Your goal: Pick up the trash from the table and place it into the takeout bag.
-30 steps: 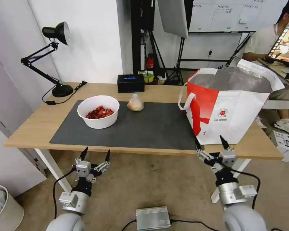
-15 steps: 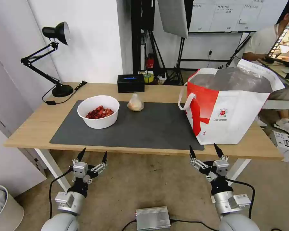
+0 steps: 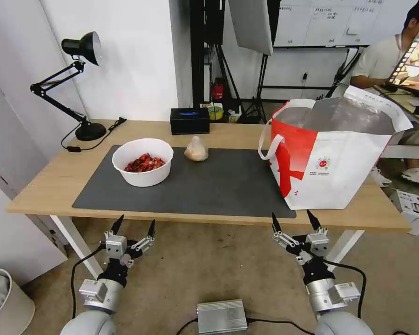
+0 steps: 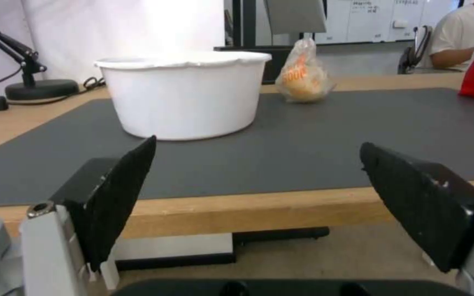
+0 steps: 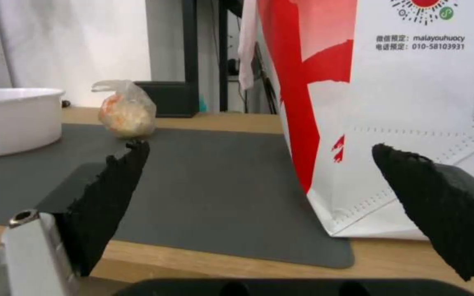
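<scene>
The table [image 3: 56,181] is seen with its long axis running from the robot's left to its right, and the dark grey mat [image 3: 209,186] laid on it is stretched the same way. The white round bowl [image 3: 143,162] of red shells is stood upright on the left part of the mat, its open mouth turned up. The small clear bag [image 3: 196,150] with the beige lump is set just beside it to the right, near the mat's far edge, its knotted top pointed upward. The takeout bag [image 3: 333,163] is stood upright at the right end of the table, mouth open to the top, with one corner resting on the mat and a red side panel turned toward the bowl. A black box [image 3: 189,120] is placed behind the small bag by the far edge, and a black desk lamp [image 3: 74,79] is stood at the far left corner. The stretch of mat between the bowl and the takeout bag is left bare. Both grippers are held low in front of the table's near edge, the left gripper [image 3: 133,226] below the bowl and the right gripper [image 3: 293,220] below the takeout bag; the jaws of each are spread wide with nothing between them.
</scene>
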Robot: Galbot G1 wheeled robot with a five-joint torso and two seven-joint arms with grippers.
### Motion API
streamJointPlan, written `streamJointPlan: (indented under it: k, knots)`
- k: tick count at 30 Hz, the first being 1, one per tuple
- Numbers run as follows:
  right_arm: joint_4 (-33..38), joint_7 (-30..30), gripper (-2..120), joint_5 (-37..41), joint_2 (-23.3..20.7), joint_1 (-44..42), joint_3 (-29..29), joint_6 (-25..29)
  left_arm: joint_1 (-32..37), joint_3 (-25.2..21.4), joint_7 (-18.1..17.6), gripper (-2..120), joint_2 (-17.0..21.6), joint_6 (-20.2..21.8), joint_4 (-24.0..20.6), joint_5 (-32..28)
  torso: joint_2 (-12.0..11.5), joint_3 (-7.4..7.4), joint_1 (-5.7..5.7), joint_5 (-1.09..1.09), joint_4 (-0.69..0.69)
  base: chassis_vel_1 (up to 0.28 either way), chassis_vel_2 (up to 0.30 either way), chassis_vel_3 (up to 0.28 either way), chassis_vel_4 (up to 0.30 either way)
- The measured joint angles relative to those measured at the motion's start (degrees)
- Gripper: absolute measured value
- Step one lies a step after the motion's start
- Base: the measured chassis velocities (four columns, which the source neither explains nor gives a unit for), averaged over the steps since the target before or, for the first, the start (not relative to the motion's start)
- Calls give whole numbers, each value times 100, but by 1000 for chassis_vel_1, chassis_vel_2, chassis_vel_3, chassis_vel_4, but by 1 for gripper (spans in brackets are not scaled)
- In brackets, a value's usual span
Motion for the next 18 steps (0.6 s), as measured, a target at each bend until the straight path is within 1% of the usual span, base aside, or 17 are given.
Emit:
streamJointPlan:
  k: [18]
  knots:
    - [-8, 4, 100, 60, -66, 64, -56, -15, 6, -20, 3, 100, -59, 0, -64, 9, 0, 0, 0, 0, 0, 0, 0, 0, 0]
